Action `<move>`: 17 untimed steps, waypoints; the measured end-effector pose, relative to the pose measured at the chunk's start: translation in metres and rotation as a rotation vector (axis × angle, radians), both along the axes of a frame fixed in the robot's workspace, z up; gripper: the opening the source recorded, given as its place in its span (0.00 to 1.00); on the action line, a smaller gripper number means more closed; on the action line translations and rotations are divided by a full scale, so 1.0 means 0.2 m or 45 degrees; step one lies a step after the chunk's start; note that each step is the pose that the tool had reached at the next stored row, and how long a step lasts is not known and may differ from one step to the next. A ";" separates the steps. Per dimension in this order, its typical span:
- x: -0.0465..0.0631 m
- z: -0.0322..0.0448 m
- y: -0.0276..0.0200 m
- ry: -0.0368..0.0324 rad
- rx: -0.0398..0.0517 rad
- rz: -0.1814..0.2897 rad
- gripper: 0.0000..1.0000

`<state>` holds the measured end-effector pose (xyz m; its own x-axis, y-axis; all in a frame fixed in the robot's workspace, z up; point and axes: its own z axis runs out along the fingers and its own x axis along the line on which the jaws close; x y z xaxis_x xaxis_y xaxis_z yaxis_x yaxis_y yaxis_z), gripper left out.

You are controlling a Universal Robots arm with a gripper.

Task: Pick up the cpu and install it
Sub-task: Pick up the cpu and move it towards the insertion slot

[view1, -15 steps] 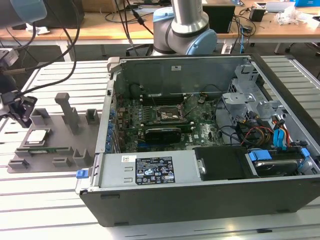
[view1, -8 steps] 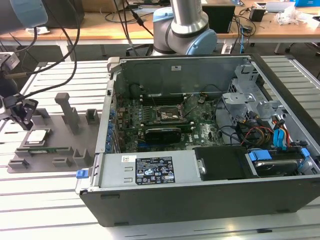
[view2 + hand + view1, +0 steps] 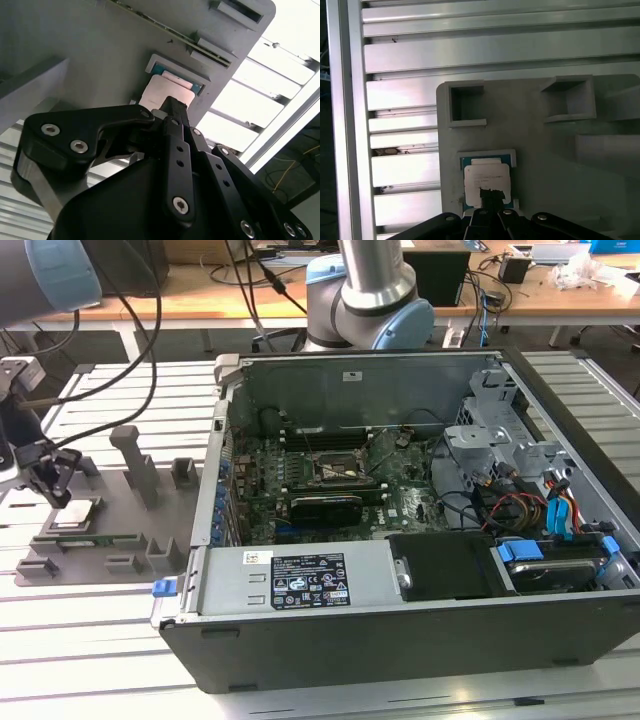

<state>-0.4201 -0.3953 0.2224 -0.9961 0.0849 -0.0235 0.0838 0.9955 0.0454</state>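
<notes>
We see the gripper (image 3: 490,196) with its jaws pinched together, clasping nothing. The cpu (image 3: 482,176) lies flat in its nest on the grey fixture (image 3: 545,155), right under the jaw tips. We can't tell whether they touch.

worktop: silvery slotted aluminium-profile worktop (image 3: 90,645) | toward exterior view's left, directly on it: flat grey plastic fixture plate with upright blocks and posts (image 3: 115,498) | just beside, toward exterior view's right: open black-and-grey metal computer case, laid on its side (image 3: 400,645)
</notes>
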 end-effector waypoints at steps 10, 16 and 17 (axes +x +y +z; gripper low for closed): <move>0.01 -0.075 0.000 0.0018 0.000 0.034 0.11; 0.01 -0.075 0.000 0.0017 0.000 0.038 0.11; 0.01 -0.075 0.000 0.0016 0.000 0.040 0.17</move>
<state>-0.4180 -0.3954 0.2074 -0.9983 0.0539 -0.0222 0.0528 0.9976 0.0452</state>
